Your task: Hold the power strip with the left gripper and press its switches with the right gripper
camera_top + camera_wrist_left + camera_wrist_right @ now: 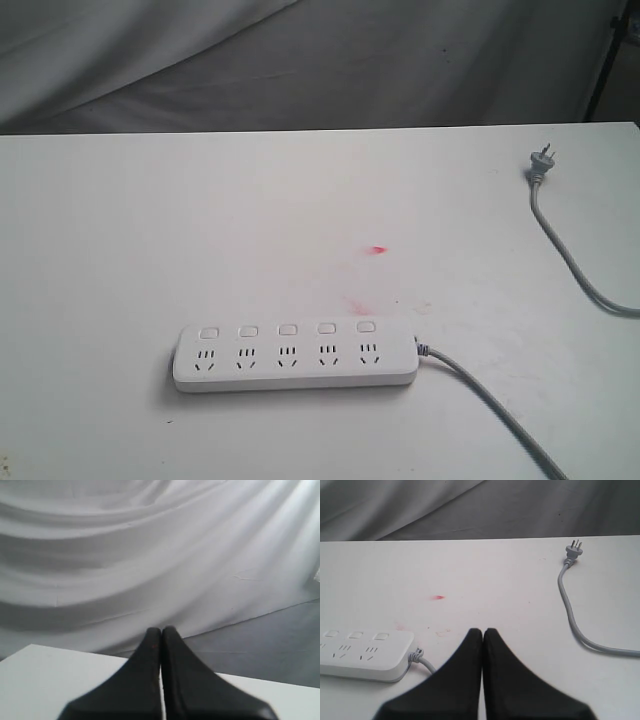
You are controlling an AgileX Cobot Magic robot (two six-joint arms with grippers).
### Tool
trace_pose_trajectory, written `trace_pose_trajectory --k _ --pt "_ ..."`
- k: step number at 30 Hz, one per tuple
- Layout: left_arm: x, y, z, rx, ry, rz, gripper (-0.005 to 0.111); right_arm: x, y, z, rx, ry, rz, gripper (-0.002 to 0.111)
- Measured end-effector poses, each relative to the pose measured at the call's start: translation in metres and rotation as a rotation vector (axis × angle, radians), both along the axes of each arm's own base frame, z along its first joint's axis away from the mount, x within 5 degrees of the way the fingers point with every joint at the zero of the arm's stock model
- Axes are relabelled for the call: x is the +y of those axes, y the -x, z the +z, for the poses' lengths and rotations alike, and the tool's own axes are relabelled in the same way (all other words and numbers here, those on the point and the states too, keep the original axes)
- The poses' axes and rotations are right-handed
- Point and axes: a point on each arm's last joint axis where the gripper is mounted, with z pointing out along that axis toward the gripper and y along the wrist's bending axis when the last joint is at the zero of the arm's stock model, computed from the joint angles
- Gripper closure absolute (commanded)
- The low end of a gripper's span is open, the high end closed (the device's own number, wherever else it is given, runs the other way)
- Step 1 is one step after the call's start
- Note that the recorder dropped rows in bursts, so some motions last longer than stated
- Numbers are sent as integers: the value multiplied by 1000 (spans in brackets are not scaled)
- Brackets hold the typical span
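The white power strip (pixel 296 357) lies flat near the front of the white table (pixel 150 230), its row of switches (pixel 287 329) above the sockets and its grey cable (pixel 490 405) running off to the front right. Neither arm shows in the exterior view. In the right wrist view my right gripper (pixel 483 630) is shut and empty, hovering over the table just past the strip's cable end (pixel 367 655). My left gripper (pixel 161 628) is also shut with nothing in it, held above a table corner and facing the backdrop; the strip is out of that view.
The grey plug (pixel 539 162) lies at the back right with its cable (pixel 575 265) curving to the right edge. A small red mark (pixel 378 249) and faint pink smudges (pixel 355 303) stain the tabletop behind the strip. Grey draped cloth (pixel 300 60) hangs beyond the far edge.
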Motion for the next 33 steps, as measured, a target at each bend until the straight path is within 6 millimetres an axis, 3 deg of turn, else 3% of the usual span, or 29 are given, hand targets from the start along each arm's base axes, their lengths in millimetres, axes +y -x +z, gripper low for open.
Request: trace_pose_trajectory --k 6,33 --pt "1 -4 -14 33 46 -4 107 0 0 0 0 0 0 108" --pt "-1 -5 -16 42 16 -18 107 0 0 0 0 0 0 108"
